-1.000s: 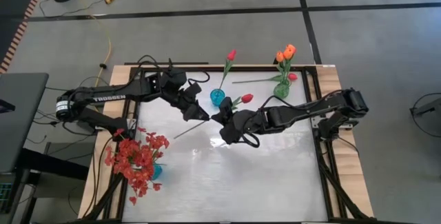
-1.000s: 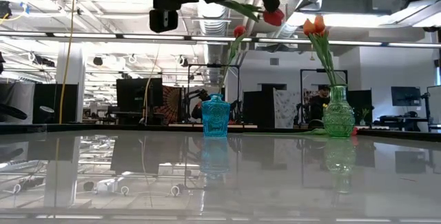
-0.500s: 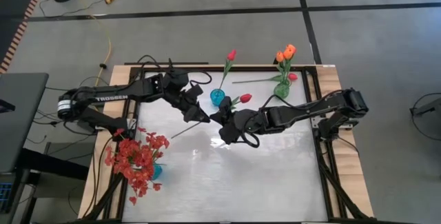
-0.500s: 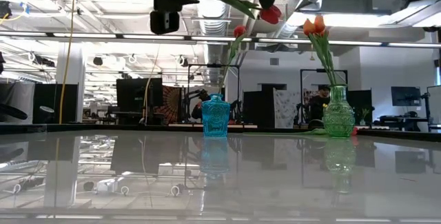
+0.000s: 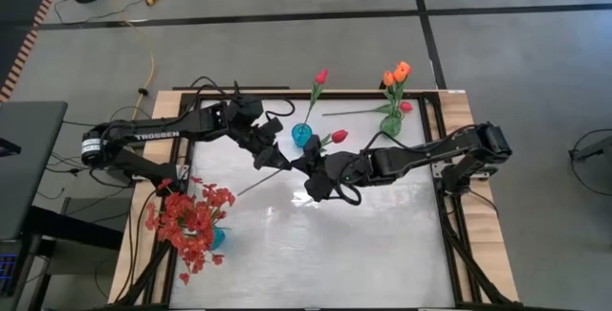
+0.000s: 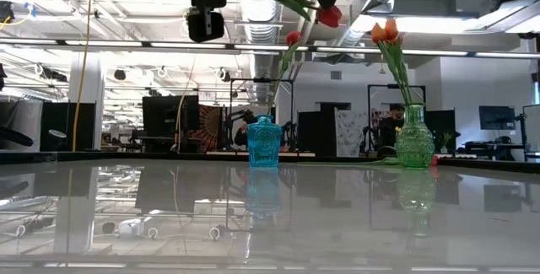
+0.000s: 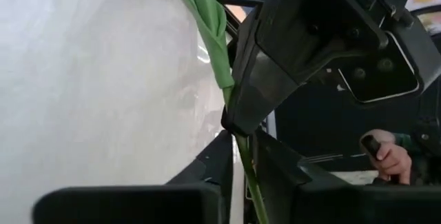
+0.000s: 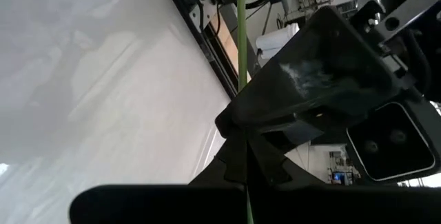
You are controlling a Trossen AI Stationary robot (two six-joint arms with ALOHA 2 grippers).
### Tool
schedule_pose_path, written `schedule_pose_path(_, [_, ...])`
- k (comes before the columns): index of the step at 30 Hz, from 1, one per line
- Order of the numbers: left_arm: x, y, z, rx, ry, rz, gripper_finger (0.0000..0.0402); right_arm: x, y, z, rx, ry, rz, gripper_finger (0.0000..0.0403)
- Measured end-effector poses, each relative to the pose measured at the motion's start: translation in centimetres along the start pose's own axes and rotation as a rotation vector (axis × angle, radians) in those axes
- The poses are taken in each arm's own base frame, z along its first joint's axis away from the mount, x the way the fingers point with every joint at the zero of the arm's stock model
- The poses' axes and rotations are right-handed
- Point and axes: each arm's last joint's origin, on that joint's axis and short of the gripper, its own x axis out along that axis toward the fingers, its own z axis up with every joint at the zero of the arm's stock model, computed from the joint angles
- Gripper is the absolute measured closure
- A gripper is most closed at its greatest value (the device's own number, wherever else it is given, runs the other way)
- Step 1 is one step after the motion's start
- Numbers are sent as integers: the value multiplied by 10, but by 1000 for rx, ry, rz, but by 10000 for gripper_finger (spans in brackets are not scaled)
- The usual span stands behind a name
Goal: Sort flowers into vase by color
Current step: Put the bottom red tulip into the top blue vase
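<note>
A red-pink tulip (image 5: 341, 137) on a long green stem hangs in the air over the table's middle, its bud (image 6: 329, 14) high in the low view. My right gripper (image 5: 308, 165) is shut on the stem near the bud. My left gripper (image 5: 274, 161) is closing on it closer to the bare end (image 5: 241, 190). A blue vase (image 5: 301, 136) holds one red-pink tulip (image 5: 321, 76). A green vase (image 5: 390, 124) holds orange tulips (image 5: 397, 71). Another red-pink tulip (image 5: 405, 106) lies on the table beside the green vase. My left gripper has the tulip's stem (image 7: 242, 148) between its two fingers, just behind the green leaf (image 7: 209, 24). The fingers lie across the stem, which is lifted clear of the table. My right gripper pinches the same stem (image 8: 241, 124) between its two fingers, across it, on the bud side of the left gripper. The stem runs straight through both grippers.
A bushy spray of small red blossoms (image 5: 191, 217) stands in a vase (image 5: 218, 238) at the near left corner. The blue vase (image 6: 263, 143) and green vase (image 6: 413, 139) stand along the far edge. A person's hand (image 7: 389, 156) shows beyond the table.
The left arm's wrist has edged slightly toward the right gripper, and the held tulip's bud has risen a little in the low view. The stem stays between both grippers.
</note>
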Motion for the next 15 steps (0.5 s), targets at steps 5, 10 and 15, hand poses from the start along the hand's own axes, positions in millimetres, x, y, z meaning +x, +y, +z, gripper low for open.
schedule_pose_path(5, [0,-1,-1,20,26,-30,395,0,0,1,0,-23,9,383])
schedule_pose_path(10, [0,0,-1,21,27,-29,400,-1,1,3,5,-42,17,372])
schedule_pose_path(15, [0,-1,-1,46,25,-31,401,-2,0,7,28,-62,-5,327])
